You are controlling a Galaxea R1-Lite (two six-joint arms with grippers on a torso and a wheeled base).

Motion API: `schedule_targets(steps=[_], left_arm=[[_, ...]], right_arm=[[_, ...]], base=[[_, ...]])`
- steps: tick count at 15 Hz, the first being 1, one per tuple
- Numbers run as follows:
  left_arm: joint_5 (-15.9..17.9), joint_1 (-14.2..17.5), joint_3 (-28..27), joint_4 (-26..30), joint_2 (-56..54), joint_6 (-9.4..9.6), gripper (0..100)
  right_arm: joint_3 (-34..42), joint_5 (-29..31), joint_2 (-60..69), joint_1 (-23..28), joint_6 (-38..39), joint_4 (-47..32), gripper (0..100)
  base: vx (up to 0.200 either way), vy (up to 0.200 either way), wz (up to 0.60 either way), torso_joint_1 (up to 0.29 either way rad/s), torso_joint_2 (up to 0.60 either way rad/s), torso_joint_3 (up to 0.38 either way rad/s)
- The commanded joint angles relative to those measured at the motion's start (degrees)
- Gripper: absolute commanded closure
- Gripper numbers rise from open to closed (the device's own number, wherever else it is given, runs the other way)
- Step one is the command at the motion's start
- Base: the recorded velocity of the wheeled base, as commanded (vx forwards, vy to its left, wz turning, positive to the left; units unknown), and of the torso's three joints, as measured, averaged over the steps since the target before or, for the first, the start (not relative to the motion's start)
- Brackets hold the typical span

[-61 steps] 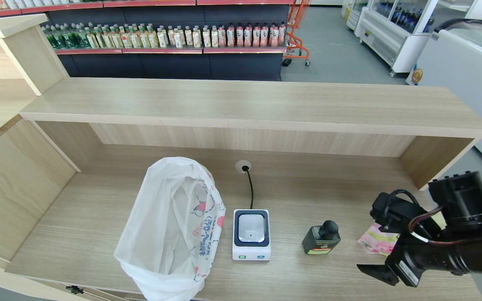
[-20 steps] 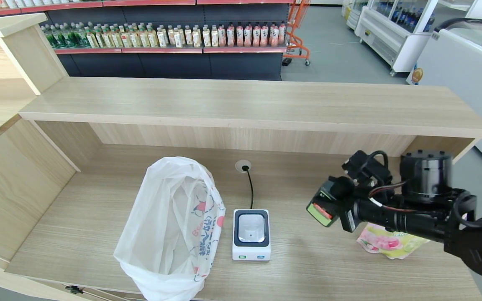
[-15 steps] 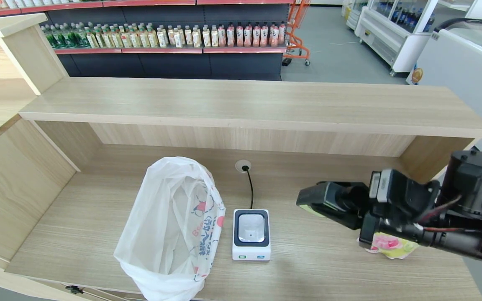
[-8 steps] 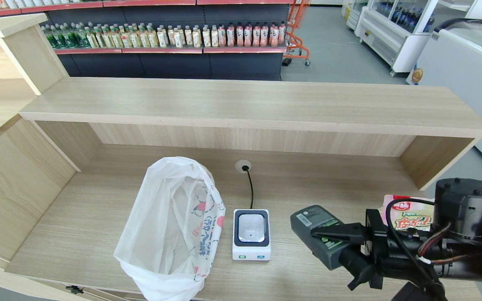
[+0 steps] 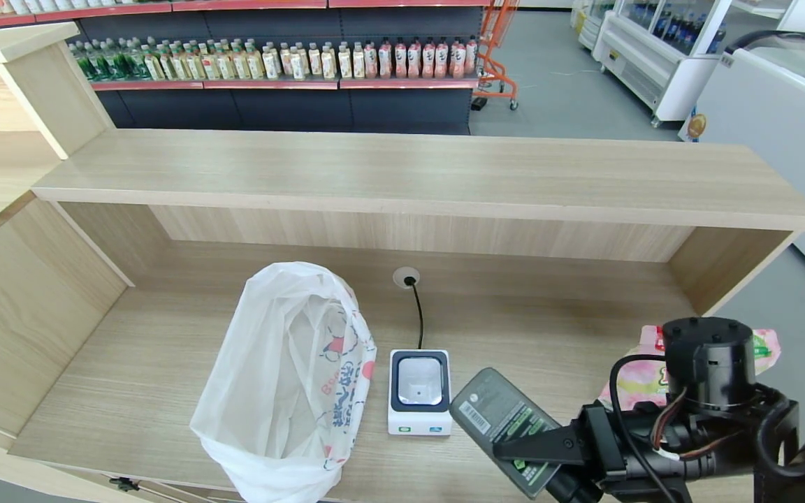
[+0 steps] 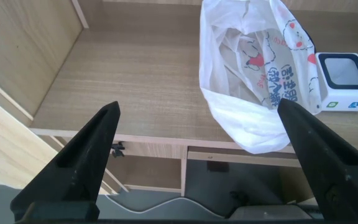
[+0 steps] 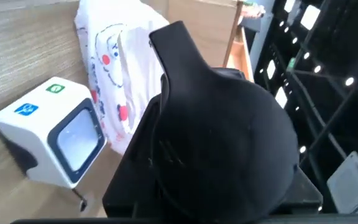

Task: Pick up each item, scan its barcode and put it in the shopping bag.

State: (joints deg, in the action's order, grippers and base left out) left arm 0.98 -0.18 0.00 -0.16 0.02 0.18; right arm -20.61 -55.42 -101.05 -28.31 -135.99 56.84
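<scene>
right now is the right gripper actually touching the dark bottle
Touching. The head view shows the right gripper with one finger pressed across the labelled face of the dark bottle, held tilted above the counter beside the scanner.

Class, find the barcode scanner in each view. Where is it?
Head view: barcode scanner on the counter, between the shopping bag and the bottle in the right claw.
Left wrist view: beside the bag's printed side.
Right wrist view: beside the bag.
Shared landmark: the shopping bag.
</scene>
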Motion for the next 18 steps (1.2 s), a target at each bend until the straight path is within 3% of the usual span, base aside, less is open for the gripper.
schedule_targets(steps=[1, 7, 18], left_arm=[[0.0, 0.0, 0.0, 0.0, 0.1, -0.01, 0], [0.0, 0.0, 0.0, 0.0, 0.1, -0.01, 0], [0.0, 0.0, 0.0, 0.0, 0.1, -0.01, 0]], right_arm=[[-1.8, -1.9, -3.4, -2.3, -2.5, 0.5, 100], [-2.8, -1.9, -7.0, -5.8, -3.1, 16.9, 100], [-6.2, -3.2, -16.6, -9.3, -3.2, 17.5, 100]], base=[[0.000, 0.000, 0.00, 0.000, 0.00, 0.000], [0.000, 0.000, 0.00, 0.000, 0.00, 0.000], [0.000, 0.000, 0.00, 0.000, 0.00, 0.000]])
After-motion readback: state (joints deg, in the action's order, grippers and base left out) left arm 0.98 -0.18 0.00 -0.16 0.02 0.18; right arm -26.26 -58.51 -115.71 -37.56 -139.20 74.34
